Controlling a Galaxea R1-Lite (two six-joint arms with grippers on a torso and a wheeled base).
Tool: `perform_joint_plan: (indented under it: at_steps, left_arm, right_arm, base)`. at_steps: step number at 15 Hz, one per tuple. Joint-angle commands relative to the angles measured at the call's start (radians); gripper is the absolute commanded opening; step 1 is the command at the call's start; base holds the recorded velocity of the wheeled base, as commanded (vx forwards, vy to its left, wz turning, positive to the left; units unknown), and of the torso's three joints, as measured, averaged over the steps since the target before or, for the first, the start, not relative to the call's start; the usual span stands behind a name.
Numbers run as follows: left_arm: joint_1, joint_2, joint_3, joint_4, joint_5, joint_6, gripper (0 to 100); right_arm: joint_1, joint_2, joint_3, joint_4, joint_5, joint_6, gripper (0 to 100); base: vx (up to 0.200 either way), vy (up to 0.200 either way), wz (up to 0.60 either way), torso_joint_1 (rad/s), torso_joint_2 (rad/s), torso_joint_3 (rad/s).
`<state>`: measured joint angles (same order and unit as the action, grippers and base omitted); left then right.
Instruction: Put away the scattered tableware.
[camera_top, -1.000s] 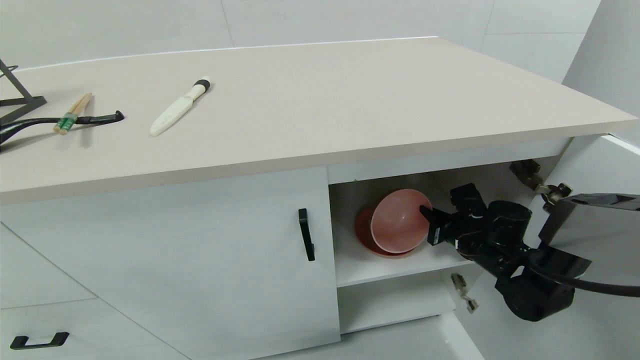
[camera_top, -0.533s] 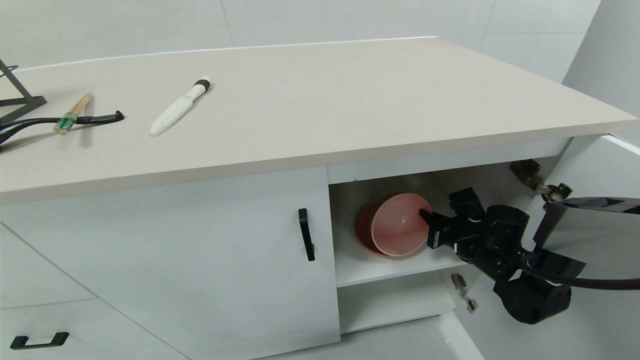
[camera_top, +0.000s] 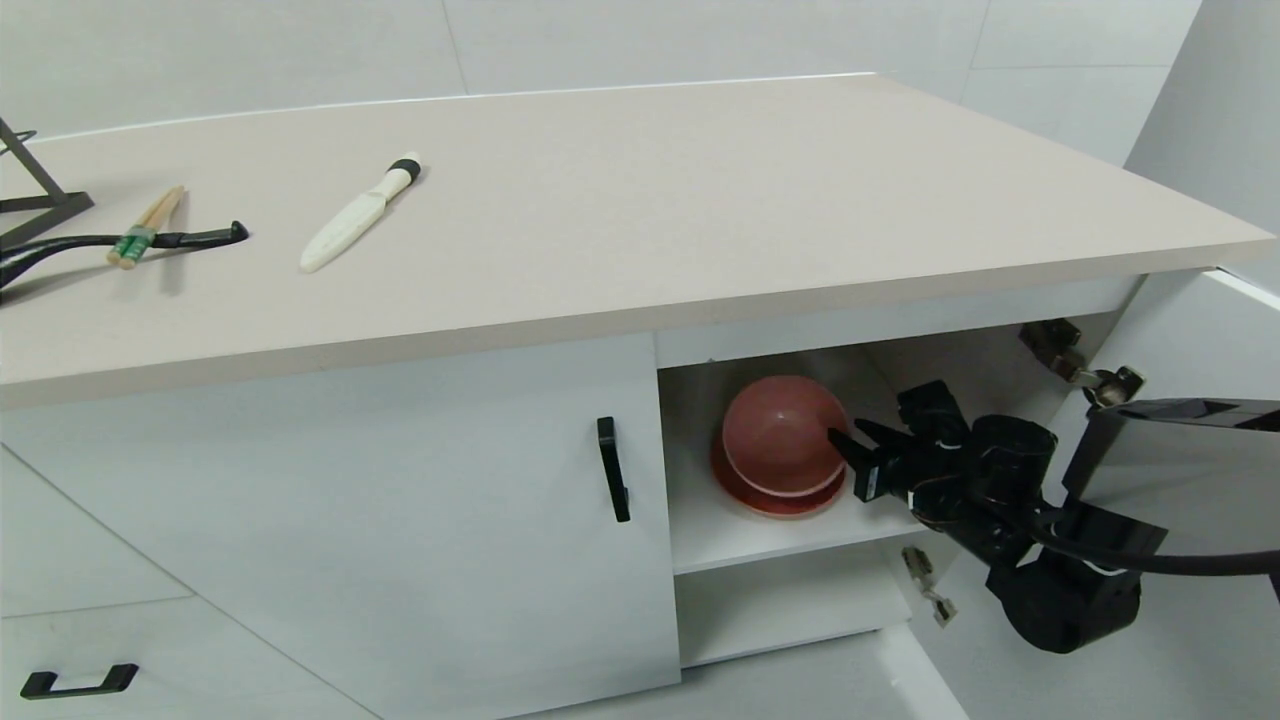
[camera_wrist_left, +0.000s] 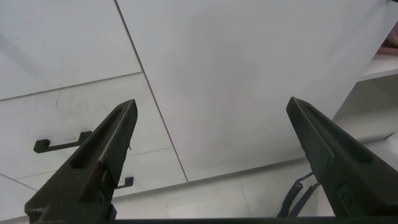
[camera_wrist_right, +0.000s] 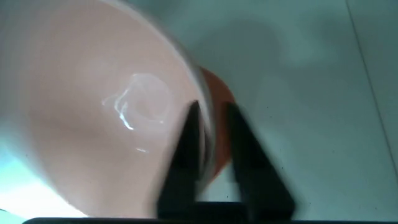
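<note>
Chopsticks (camera_top: 145, 228), a cream knife (camera_top: 360, 213) and a black cable (camera_top: 190, 239) lie on the tabletop (camera_top: 650, 200), well apart from the open cupboard below. There the pink bowl (camera_top: 783, 432) sits on a red plate (camera_top: 770, 503), hiding most of it, on the upper shelf (camera_top: 740, 545) beside the shut door (camera_top: 400, 520). The right gripper (camera_top: 848, 440) has its fingers (camera_wrist_right: 245, 162) narrowly parted astride the bowl's rim; blur hides any contact. The left gripper (camera_wrist_left: 210, 106) has its fingers wide, facing the blank white cupboard front.

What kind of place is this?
Probably a kitchen, or a mock-up of one: a countertop with a knife and chopsticks lying on it, and a white cabinet underneath, open, with a pink bowl on a red plate on its shelf.
</note>
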<state>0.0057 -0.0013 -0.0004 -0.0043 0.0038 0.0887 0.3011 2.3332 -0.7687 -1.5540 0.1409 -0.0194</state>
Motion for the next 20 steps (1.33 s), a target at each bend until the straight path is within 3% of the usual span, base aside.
perform_joint_plan:
  at_steps: [1, 9, 12, 15, 16, 18, 20]
  left_arm:
    - [0.0, 0.001, 0.0, 0.0, 0.001, 0.0, 100]
    - [0.0, 0.001, 0.0, 0.0, 0.001, 0.0, 100]
    - [0.0, 0.001, 0.0, 0.0, 0.001, 0.003, 100]
    - [0.002, 0.001, 0.0, 0.0, -0.005, 0.006, 100]
    - [0.0, 0.001, 0.0, 0.0, -0.005, 0.006, 100]
    - [0.0, 0.001, 0.0, 0.001, -0.002, -0.01, 100]
    - [0.0, 0.001, 0.0, 0.001, -0.001, -0.101, 100]
  right_arm:
    - [0.001, 0.0, 0.003, 0.0, 0.0, -0.001, 100]
    - [0.084, -0.123, 0.126, -0.017, 0.006, -0.01, 100]
    - [0.141, -0.27, 0.29, -0.017, 0.005, -0.077, 100]
    - [0.161, -0.492, 0.546, -0.017, 0.006, -0.102, 100]
    - [0.161, -0.515, 0.566, -0.017, 0.006, -0.102, 100]
    - [0.162, -0.663, 0.655, -0.017, 0.006, -0.105, 100]
    - [0.159, -0.847, 0.769, -0.017, -0.003, -0.103, 100]
  base:
    - [0.0, 0.0, 0.0, 0.0, 0.0, 0.0]
    - [0.0, 0.0, 0.0, 0.0, 0.0, 0.0]
    - [0.0, 0.0, 0.0, 0.0, 0.0, 0.0]
    - [0.0, 0.0, 0.0, 0.0, 0.0, 0.0]
    - [0.0, 0.0, 0.0, 0.0, 0.0, 0.0]
    - [0.0, 0.0, 0.0, 0.0, 0.0, 0.0]
    - [0.0, 0.0, 0.0, 0.0, 0.0, 0.0]
